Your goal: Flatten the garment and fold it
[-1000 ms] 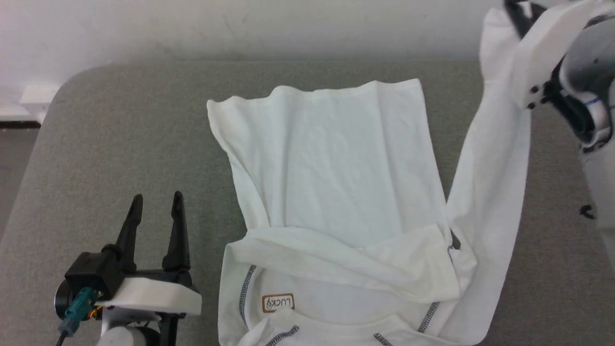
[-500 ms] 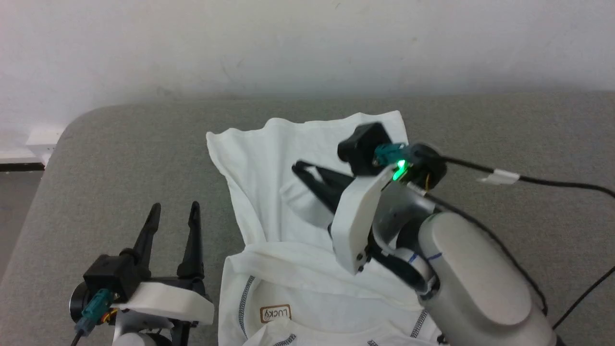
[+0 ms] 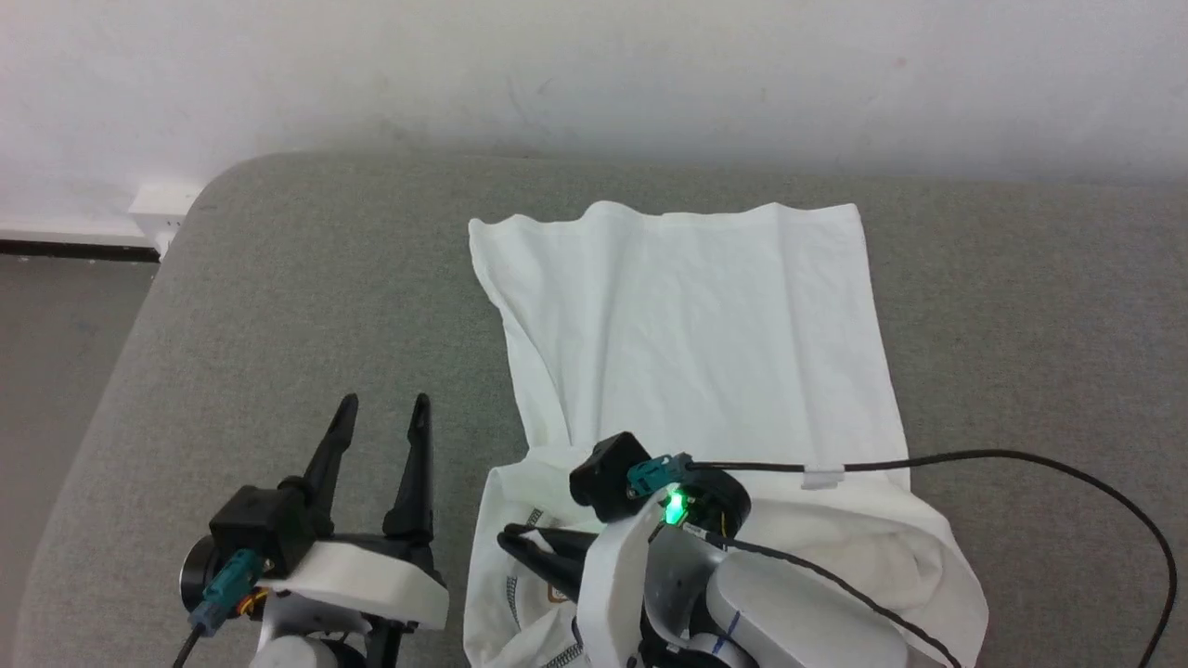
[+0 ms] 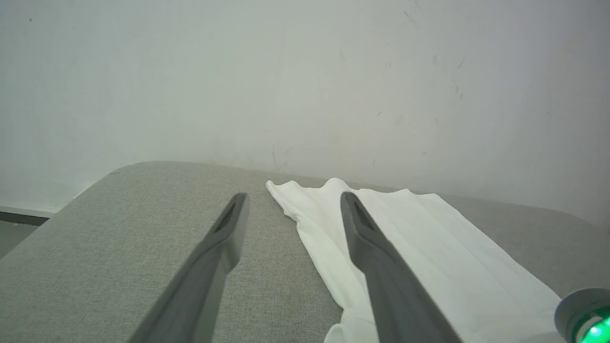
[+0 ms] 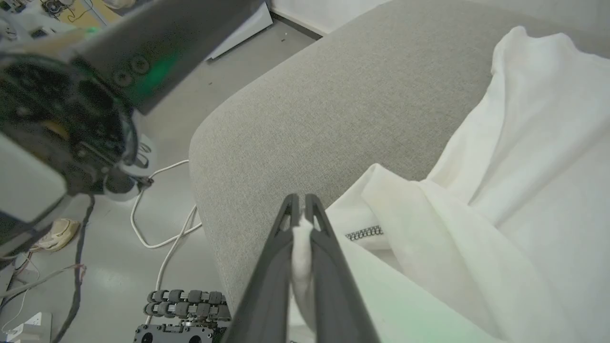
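In the head view, the garment lies on a grey padded surface below a pale wall. Its far part is spread fairly smooth, and its near part is bunched into folds at the near edge. The left gripper hovers near left of it over bare padding, fingers apart and pointing far. The right gripper sits over the near folds, fingers pointing left. A green light glows on its wrist, and a black cable loops off to the right. In the left wrist view, the left gripper has its two fingers spread wide with nothing between them. The garment stretches to their right across the grey padded surface. In the right wrist view, the right gripper is clamped on a fold of the garment by the left near edge of the padding. Dark zigzag stitching shows just beside the fingers. A white cable lies on the floor below.
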